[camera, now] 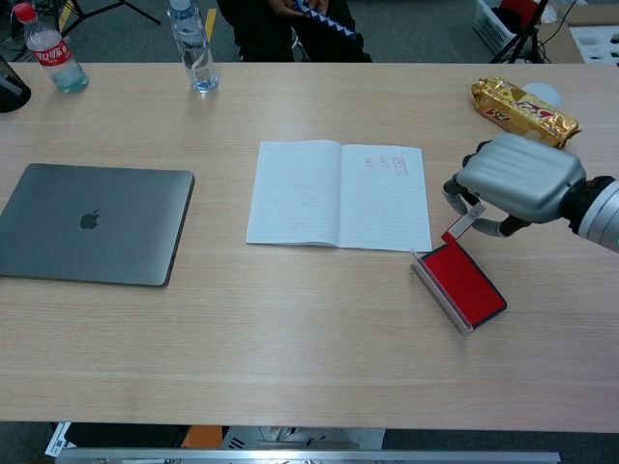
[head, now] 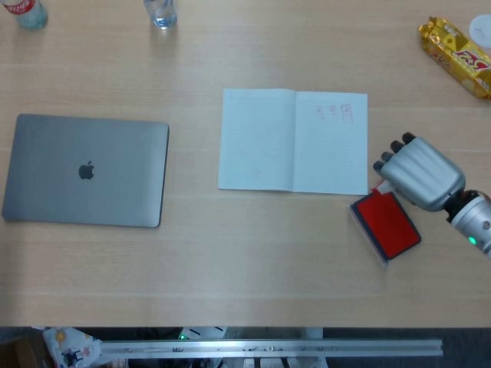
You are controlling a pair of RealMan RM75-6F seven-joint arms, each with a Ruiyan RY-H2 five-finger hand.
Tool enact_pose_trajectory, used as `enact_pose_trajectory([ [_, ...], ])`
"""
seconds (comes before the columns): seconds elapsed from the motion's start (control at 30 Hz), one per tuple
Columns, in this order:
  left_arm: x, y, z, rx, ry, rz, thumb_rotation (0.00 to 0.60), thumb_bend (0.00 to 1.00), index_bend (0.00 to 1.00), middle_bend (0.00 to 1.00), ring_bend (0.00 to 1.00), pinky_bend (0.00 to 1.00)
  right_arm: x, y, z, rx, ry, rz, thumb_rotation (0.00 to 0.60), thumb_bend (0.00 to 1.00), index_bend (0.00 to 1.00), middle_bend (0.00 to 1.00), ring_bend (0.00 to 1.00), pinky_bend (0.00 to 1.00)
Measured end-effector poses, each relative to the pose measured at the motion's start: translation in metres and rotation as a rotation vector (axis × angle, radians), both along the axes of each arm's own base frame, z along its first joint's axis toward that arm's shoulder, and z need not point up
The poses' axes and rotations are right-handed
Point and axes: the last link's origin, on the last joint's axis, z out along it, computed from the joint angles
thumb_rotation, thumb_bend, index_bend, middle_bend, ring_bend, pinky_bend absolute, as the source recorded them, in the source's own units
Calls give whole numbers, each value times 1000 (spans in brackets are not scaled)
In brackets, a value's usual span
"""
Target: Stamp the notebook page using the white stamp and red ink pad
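Observation:
An open notebook lies flat mid-table, with small red stamp marks near the top of its right page. The red ink pad sits open just off the notebook's lower right corner. My right hand hovers above the pad's far end, beside the notebook's right edge, and grips the white stamp, whose red-inked face points down and clear of the pad. In the head view only a tip of the stamp shows under the fingers. My left hand appears in neither view.
A closed grey laptop lies at the left. Two plastic bottles stand along the far edge. A gold snack packet lies far right. A person sits behind the table.

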Motion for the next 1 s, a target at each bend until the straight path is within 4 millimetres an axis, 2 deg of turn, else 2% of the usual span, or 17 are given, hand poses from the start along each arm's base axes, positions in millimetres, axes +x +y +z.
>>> enact_pose_trajectory([
  [0.13,2,0,0,0,-1,-5,600,208,253,82,135,21,13,-14,-1,-12,-11,0,600,430,746,599,454,423],
  [0.33,-1,-2,2,1,2,7,600,207,253,82,134,22,22,-21,-26,28,23,5,600,430,750,601,454,423],
  [0.53,-4,-4,3,2,3,22,600,208,252,82,135,21,22,-24,-43,49,71,9,600,431,750,602,455,423],
  [1.0,-8,-4,1,-6,5,33,600,208,246,77,134,21,16,-27,-58,62,125,3,600,434,751,602,456,423],
])
